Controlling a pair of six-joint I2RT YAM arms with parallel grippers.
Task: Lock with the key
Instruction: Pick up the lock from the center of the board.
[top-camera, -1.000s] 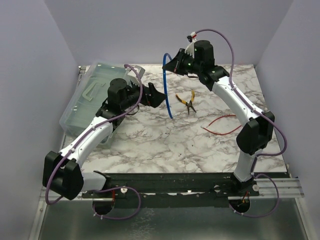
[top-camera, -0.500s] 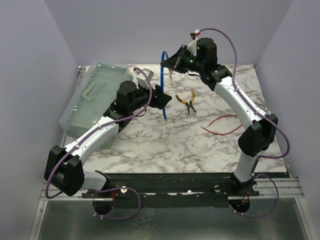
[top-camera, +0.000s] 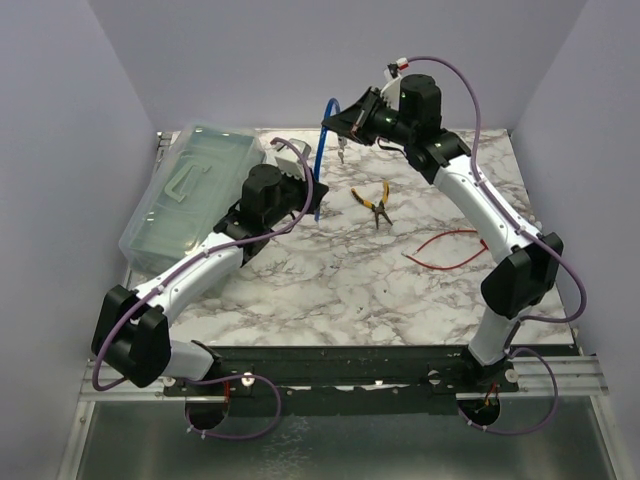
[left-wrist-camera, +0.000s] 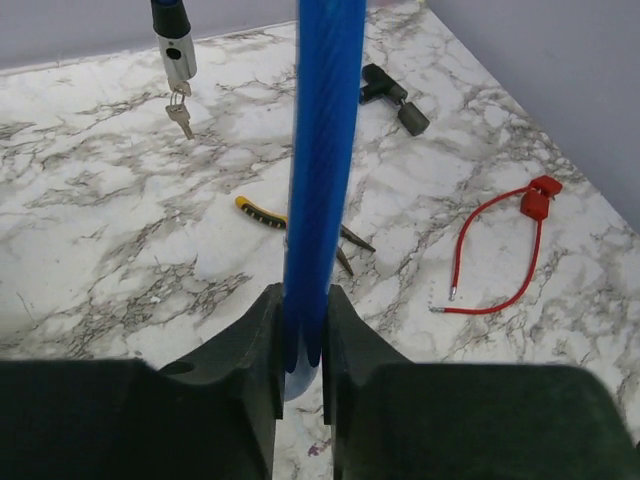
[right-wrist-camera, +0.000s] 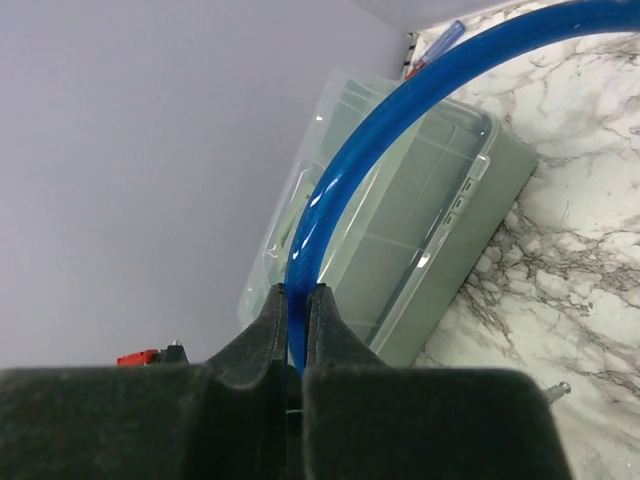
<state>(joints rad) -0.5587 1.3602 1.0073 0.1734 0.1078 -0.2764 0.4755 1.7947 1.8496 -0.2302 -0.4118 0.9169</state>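
marble-patterned white and grey tabletop (top-camera: 330, 290) inside pale lilac walls, and both arms are up off it sharing one thing: the blue plastic-coated cable (left-wrist-camera: 322, 150) of the lock. left gripper (left-wrist-camera: 303, 300) has its two black fingers pressed onto the cable low down, and in the wrist view the cable runs straight up from between them. right gripper (right-wrist-camera: 297, 300) pinches the same cable higher up, jaws tight on it, and the cable curves away overhead. from above, the cable hangs in the air between the two, over the far middle of the table. black-and-silver lock barrel (left-wrist-camera: 172, 45) dangles beyond the left gripper with small metal keys (left-wrist-camera: 180, 112) hanging from its lower end; whether one sits in the keyhole, can't tell. down on the surface, yellow-handled pliers (top-camera: 375, 203) lie flat, and a thin red wire (top-camera: 440, 248) loops to their right, well apart from the cable. clear plastic lidded box (top-camera: 185, 200) sits along the left edge beside the left arm. small black object (left-wrist-camera: 395, 98) lies near the wall, too small to make out.
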